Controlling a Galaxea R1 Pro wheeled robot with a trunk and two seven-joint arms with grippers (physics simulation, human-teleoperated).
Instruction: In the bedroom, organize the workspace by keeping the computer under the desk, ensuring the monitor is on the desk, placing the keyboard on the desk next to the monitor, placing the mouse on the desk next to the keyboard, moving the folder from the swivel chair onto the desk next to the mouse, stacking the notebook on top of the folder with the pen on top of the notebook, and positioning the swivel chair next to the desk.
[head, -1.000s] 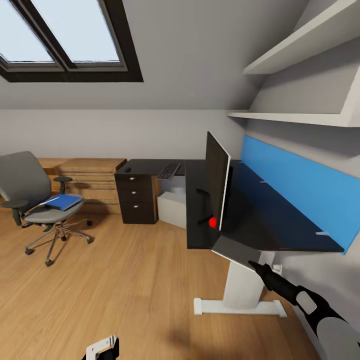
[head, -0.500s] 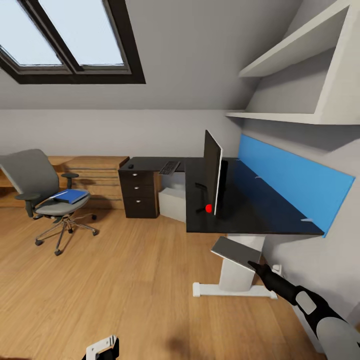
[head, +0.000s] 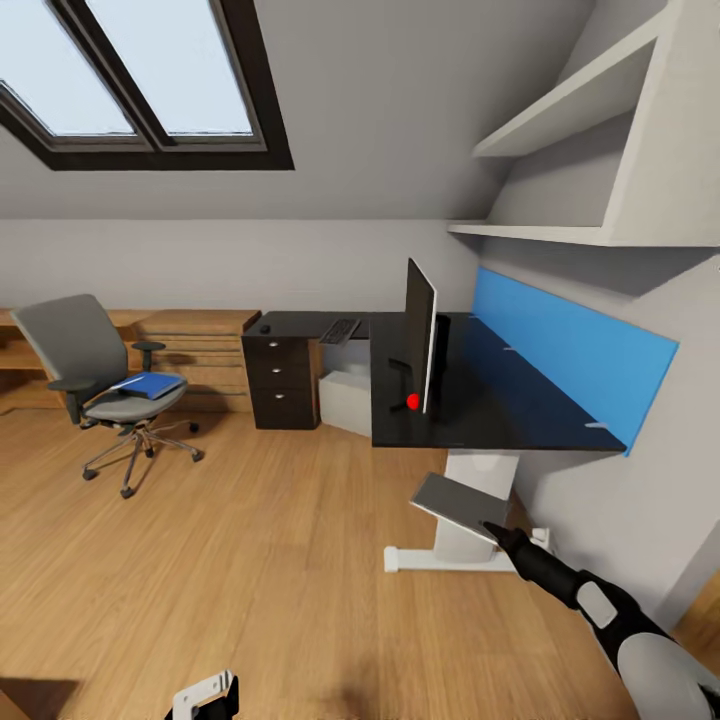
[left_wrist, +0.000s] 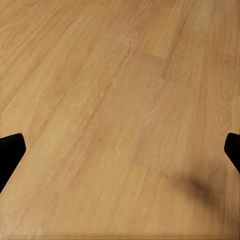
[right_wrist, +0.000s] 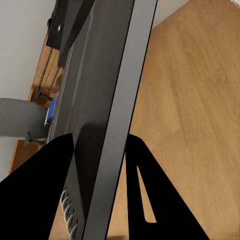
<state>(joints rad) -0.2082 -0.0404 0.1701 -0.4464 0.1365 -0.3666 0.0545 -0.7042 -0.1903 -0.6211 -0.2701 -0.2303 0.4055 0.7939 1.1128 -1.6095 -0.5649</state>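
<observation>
— Checking the right fingers (head: 505, 537) first: what do they hold?
— They are closed on one corner of the notebook (head: 460, 505). It is a thin grey slab, tilted, held in the air off the counter's (head: 480, 420) near edge, lower than the top and in front of the white leg (head: 470, 520). The right wrist view has the notebook (right_wrist: 107, 100) running edge-on between the two black fingers (right_wrist: 45, 195).
— Left fingers (head: 208, 697)?
— Spread wide with nothing between them, above bare wood floor (left_wrist: 120, 100).
— State of the counter.
— The monitor (head: 420, 335) stands upright on it, seen nearly edge-on, with a red dot at its lower corner. The keyboard (head: 340, 330) lies on the far wing. The mouse (head: 265, 328) sits by that wing's far-left corner, above the drawer unit (head: 282, 385) and apart from the keyboard. A blue panel (head: 570, 350) runs along the wall-side edge.
— Computer?
— The computer (head: 345, 400) is a light-grey box under the far wing, just beside the drawer unit.
— Chair and folder?
— The chair (head: 110, 390) stands on the floor well apart from the counter, towards the left wall. The folder (head: 150, 385) lies flat on its seat.
— Pen?
— Cannot tell. Small pale marks show on the counter, too small to identify.
</observation>
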